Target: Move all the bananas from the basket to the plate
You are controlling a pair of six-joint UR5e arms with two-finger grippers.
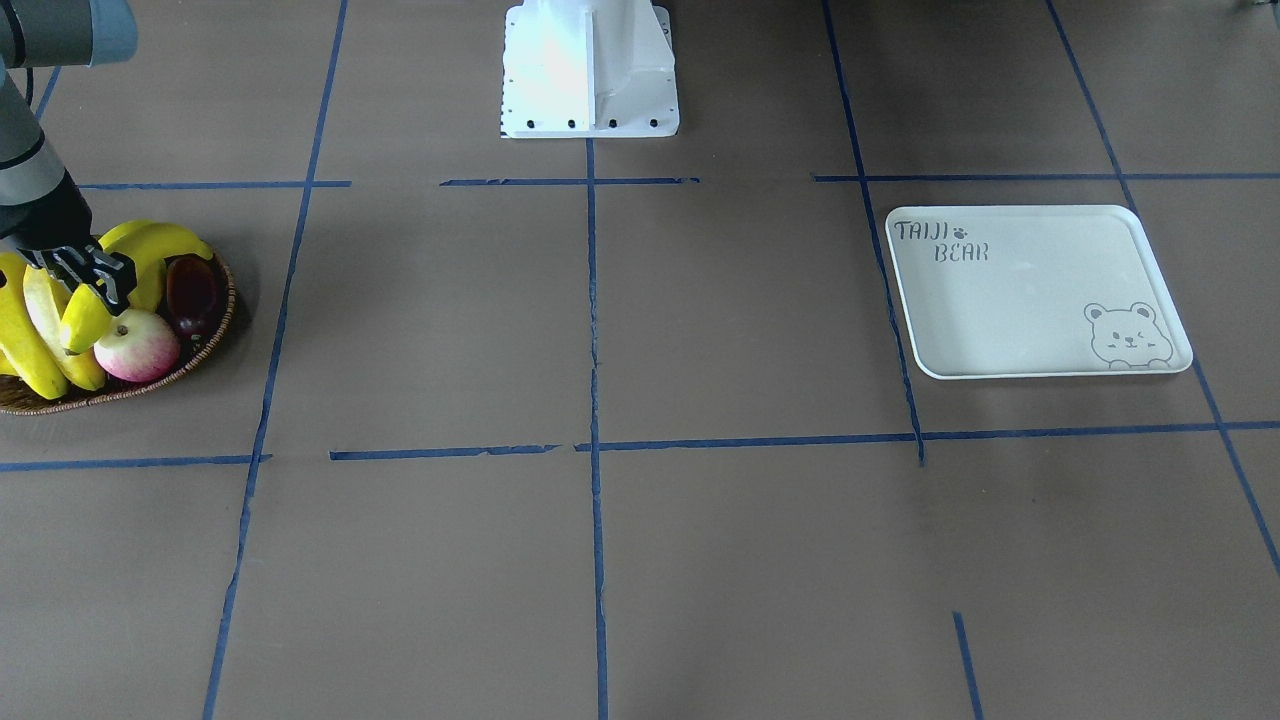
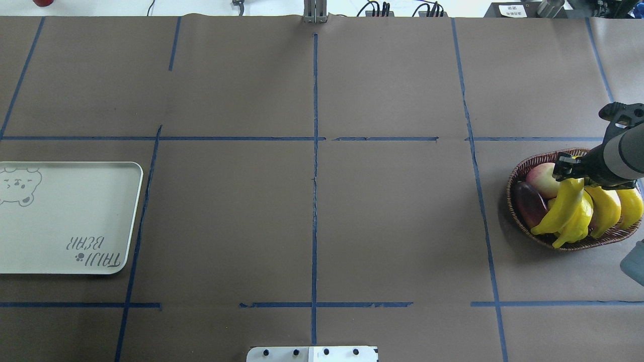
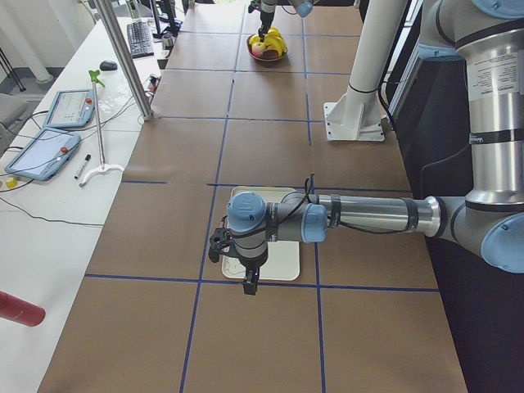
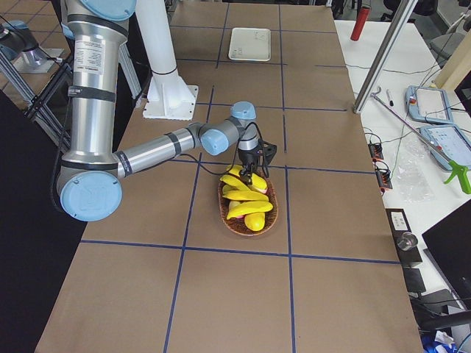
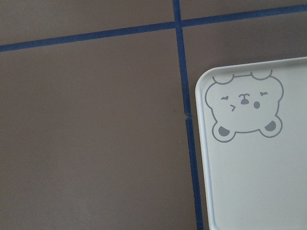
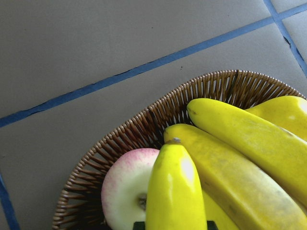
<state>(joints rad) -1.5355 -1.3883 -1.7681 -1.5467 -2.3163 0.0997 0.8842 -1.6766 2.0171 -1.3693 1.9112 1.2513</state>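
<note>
One banana (image 1: 84, 318) sits pinched around its middle between the jaws of the right gripper (image 1: 95, 278). From the front view you can judge it tipped up and partly raised out of the pile, though its lower end hangs over the basket (image 2: 514, 181) and has not cleared it. The right wrist view shows the same fruit filling the middle of the frame, with wicker and an apple (image 1: 138, 345) beneath it.

Around that grip lie the other bananas (image 2: 606, 211), several of them, overlapping so that you cannot count them surely. They share the basket with the apple and a dark fruit (image 1: 192, 292), neither of which belongs to this job.

Across the table (image 1: 600, 330), well apart from the basket, the plate (image 1: 1010, 300) lies bare: no fruit on it in any view. The left gripper (image 3: 250, 282) hangs above the plate's edge; it shows only in the side view, so you cannot tell whether its jaws are spread or pressed together.

By this reckoning the task is at its very start. The first pick is in hand, no transfer is complete, and every banana has yet to cross to the plate.
</note>
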